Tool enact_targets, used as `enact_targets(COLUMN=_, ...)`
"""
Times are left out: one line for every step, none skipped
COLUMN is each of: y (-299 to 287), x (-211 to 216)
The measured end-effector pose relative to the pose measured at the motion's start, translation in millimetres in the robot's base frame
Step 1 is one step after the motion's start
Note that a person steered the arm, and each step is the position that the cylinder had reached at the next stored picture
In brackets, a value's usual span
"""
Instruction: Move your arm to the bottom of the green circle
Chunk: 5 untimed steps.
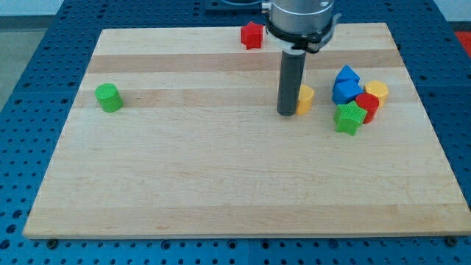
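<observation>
The rod's tip (286,113) holds nothing and sits just left of a yellow block (305,98). The green circle (108,97) lies far toward the view's left, nearly level; the tip must travel left and finish below it.

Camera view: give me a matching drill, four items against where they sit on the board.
Items:
1. green circle
2. red star
3. green star
4. my tip

Places:
A. top edge, near the middle
B. right-hand cluster, its lowest block
C. alone at the view's left
D. just left of the yellow block

Pairs: 1-C, 2-A, 3-B, 4-D
</observation>
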<state>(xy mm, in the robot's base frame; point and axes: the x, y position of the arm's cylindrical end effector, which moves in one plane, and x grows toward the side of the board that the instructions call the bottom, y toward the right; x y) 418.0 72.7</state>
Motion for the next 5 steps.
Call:
enact_targets(y=13, x=-10)
enact_targets(y=29, x=-17)
enact_targets(y=41, x=-18)
enact_targets(y=38, x=-15)
enact_targets(y=-4, x=14)
